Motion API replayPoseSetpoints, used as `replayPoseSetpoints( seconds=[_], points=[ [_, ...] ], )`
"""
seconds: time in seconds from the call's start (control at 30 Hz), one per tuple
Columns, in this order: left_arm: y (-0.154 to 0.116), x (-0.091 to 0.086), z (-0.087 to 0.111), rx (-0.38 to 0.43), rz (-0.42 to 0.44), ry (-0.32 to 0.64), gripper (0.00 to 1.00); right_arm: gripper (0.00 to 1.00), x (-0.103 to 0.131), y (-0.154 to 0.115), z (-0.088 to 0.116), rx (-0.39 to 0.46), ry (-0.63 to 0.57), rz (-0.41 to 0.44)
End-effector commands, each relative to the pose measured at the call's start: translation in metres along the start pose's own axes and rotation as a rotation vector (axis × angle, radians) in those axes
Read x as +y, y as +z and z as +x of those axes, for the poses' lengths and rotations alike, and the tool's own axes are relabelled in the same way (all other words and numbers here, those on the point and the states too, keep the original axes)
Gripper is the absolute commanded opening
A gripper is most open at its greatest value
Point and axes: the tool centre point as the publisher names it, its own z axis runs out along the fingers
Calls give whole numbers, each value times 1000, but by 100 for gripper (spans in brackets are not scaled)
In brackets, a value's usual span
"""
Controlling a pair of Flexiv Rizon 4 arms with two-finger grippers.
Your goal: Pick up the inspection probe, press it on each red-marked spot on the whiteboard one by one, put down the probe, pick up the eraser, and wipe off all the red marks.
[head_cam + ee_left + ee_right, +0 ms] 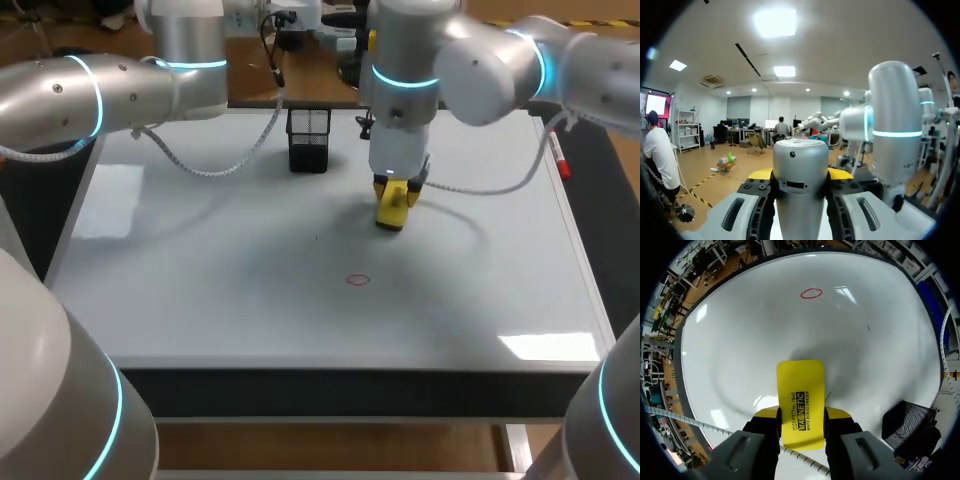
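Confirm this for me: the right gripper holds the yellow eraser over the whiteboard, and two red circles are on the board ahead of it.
Not quite: there is one red circle on the whiteboard, not two, as the right wrist view shows. The rest stands: the right gripper holds the yellow eraser over the whiteboard, with the circle ahead of it.

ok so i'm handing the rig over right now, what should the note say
Right gripper: jaws shut on the yellow eraser, low over the whiteboard; contact unclear.
Left gripper: off the board, facing the room, with a grey cylinder right at it; hold unclear.
One red ring is on the board ahead of the eraser. A black mesh basket stands near the back edge.
Done: eraser picked up.
Left: wipe off that ring.
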Motion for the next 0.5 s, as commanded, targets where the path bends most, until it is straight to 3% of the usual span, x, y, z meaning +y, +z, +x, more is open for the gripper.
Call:
replayPoseSetpoints(
  seconds=[0.03, 0.27, 0.5],
  points=[
    [0, -2, -1, 2, -1, -1, 0, 0, 8, -22, 25, -14, 18, 44],
    [0, -2, -1, 2, -1, -1, 0, 0, 6, -39, 67, -57, 149, 68],
    [0, -2, -1, 2, -1, -1, 0, 0, 4, -43, 109, -41, 261, 83]
  ],
)
